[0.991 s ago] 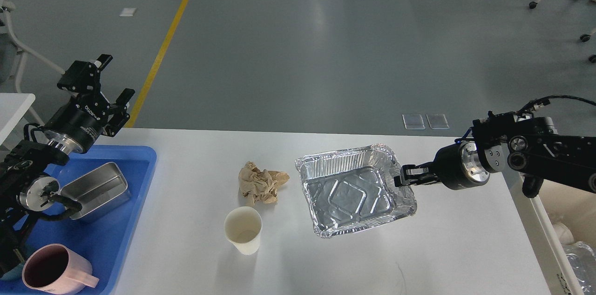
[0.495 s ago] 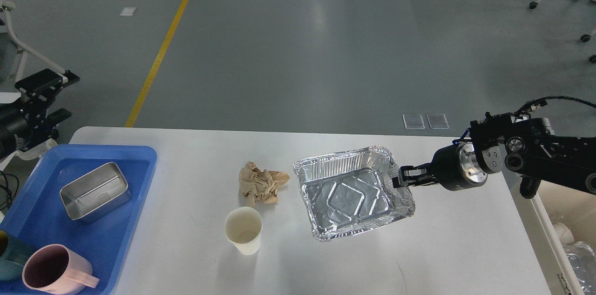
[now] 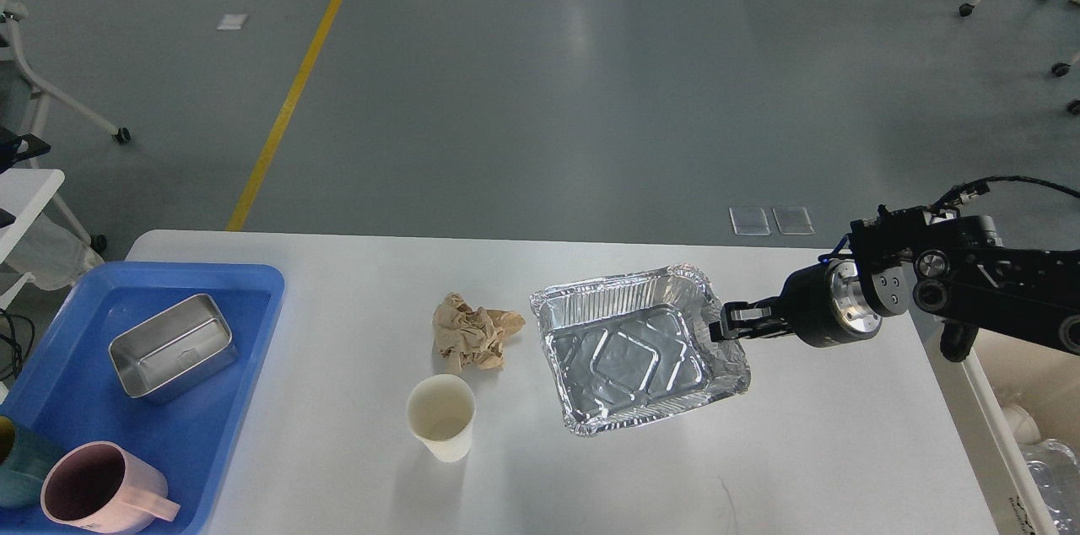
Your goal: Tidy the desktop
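**Q:** Left arm's gone from view since a second ago, right?

**A:** Not quite, its fingertips still show at the left edge. Right gripper (image 3: 724, 322) is clamped on the right rim of the foil tray (image 3: 639, 348), which shifted slightly left. Tray is held up above the desktop (image 3: 827, 442), beside crumpled brown paper (image 3: 472, 332) and 1 paper cup (image 3: 440, 416). Blue tray (image 3: 245, 366) holds a steel pan (image 3: 172, 347).

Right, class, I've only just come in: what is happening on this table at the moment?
A robot is tidying the desktop. Its right hand is at the right rim of an empty foil tray and appears shut on it. Beside the tray lie a crumpled brown paper and a paper cup. A blue tray on the left holds a steel tin and a pink mug. The left hand is almost out of view.
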`<action>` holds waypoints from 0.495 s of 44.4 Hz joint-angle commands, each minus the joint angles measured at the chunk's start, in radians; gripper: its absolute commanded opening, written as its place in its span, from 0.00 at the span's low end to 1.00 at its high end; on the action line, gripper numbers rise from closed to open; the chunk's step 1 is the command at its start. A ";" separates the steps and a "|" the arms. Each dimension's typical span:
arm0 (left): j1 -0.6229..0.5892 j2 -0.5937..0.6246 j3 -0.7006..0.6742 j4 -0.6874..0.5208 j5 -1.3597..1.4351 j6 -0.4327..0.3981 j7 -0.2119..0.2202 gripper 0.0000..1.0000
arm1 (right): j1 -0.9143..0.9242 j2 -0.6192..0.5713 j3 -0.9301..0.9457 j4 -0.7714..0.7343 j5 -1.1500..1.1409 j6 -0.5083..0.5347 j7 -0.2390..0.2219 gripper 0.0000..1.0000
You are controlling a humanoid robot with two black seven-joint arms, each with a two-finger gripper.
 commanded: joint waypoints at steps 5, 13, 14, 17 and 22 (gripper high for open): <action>0.005 -0.019 0.001 0.004 0.284 0.142 0.017 0.97 | 0.000 0.001 0.000 0.001 0.000 0.000 0.000 0.00; 0.011 -0.028 0.002 0.002 0.321 0.126 0.025 0.98 | -0.001 -0.002 0.000 0.006 0.002 0.000 0.000 0.00; 0.011 -0.030 0.001 0.002 0.321 0.107 0.023 0.98 | -0.001 -0.002 0.003 0.006 0.002 0.000 0.000 0.00; 0.011 -0.037 0.008 0.002 0.312 0.069 0.025 0.98 | -0.001 -0.002 0.003 0.008 0.002 0.000 0.000 0.00; 0.009 -0.036 0.028 -0.008 0.252 0.047 0.025 0.98 | -0.001 -0.002 0.003 0.008 0.002 0.001 0.000 0.00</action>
